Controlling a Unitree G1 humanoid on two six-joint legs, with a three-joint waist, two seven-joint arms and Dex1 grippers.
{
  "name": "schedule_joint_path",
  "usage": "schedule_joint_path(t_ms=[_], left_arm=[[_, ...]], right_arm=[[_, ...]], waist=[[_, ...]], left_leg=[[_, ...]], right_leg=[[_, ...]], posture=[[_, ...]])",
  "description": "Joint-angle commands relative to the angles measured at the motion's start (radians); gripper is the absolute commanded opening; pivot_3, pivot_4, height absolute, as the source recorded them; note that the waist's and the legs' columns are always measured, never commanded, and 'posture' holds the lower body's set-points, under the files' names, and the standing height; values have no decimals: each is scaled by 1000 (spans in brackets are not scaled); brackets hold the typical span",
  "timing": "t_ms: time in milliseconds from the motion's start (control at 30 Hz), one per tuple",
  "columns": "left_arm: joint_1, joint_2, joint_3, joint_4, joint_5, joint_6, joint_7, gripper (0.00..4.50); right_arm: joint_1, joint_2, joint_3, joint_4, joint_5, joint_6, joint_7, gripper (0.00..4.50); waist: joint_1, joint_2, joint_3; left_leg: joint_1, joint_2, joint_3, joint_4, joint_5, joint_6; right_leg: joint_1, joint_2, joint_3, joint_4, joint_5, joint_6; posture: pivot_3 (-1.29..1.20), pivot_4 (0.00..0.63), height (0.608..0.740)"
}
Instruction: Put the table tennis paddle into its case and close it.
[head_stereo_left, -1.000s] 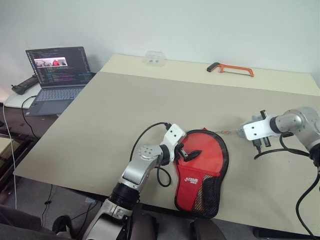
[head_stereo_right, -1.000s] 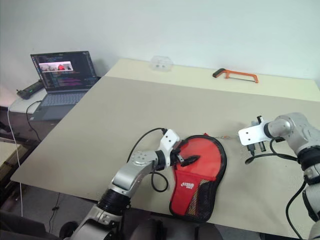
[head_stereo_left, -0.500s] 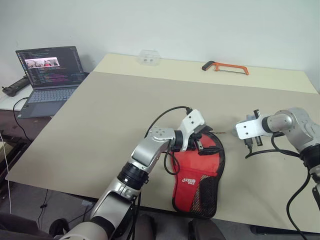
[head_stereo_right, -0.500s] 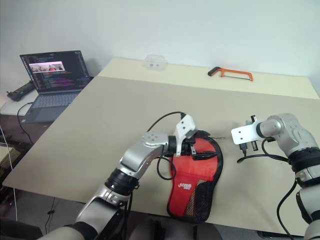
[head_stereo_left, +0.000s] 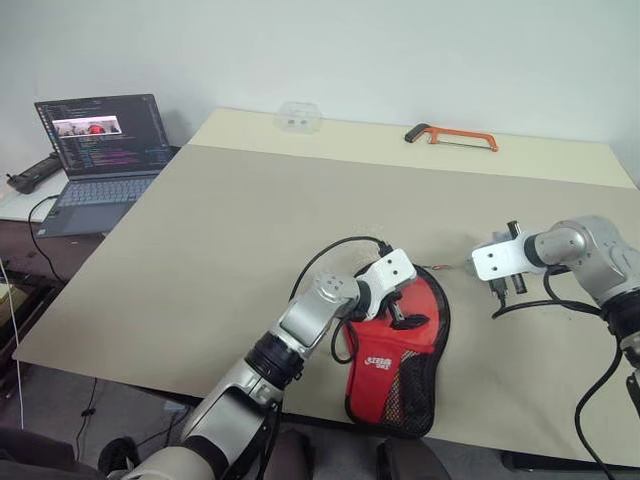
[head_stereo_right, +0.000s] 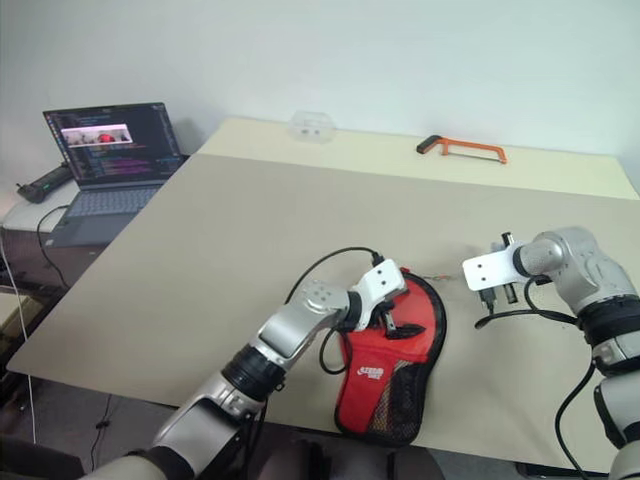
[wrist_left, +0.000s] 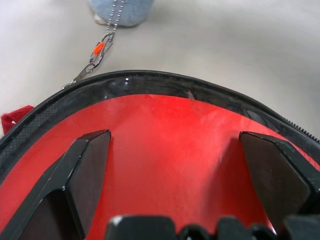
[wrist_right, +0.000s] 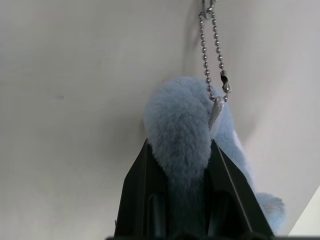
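Note:
The red case (head_stereo_left: 398, 352) lies flat near the table's front edge, logo and black mesh pocket up, its round end toward the far side. My left gripper (head_stereo_left: 404, 311) is open over that round end, its black fingers (wrist_left: 86, 162) spread above the red face inside the black zipper rim (wrist_left: 150, 80). A bead chain (wrist_left: 100, 47) runs from the rim to the grey-blue plush charm (wrist_right: 182, 125). To the right of the case, my right gripper (head_stereo_left: 505, 284) is shut on that charm. The paddle is hidden.
An orange hacksaw (head_stereo_left: 452, 135) and a small clear plastic box (head_stereo_left: 298, 117) lie at the table's far edge. An open laptop (head_stereo_left: 95, 150) sits on a lower desk to the left. A black cable loops beside my left wrist.
My left gripper has swung right, off the case's left side, and now sits low over its round end, still open. The right gripper has kept still on the charm. The camera shifted.

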Motion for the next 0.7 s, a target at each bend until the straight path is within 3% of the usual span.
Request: schedule_joint_path(t_ms=[33,300,700], left_arm=[[43,8,-20,66,22,49,7,4500],[51,6,-19,60,21,53,7,4500],[71,15,-23,58,23,70,1,4500]], right_arm=[[36,-47,14,-29,12,-31,83,313],[112,-150,-5,-84,31,-56,125,313],[413,-331,-83,-379,212,42,319,313]], waist=[[2,0,0],[16,0,0],[47,4,-4]], left_leg=[[0,0,0,0,0,0],[-1,0,0,-1,0,0],[2,0,-6,-2,-2,-1]], right_leg=[[0,0,0,0,0,0],[0,-2,-1,-2,-1,0],[14,-3,-8,-14,-3,0]], posture=[[0,150,740],[0,150,740],[0,150,740]])
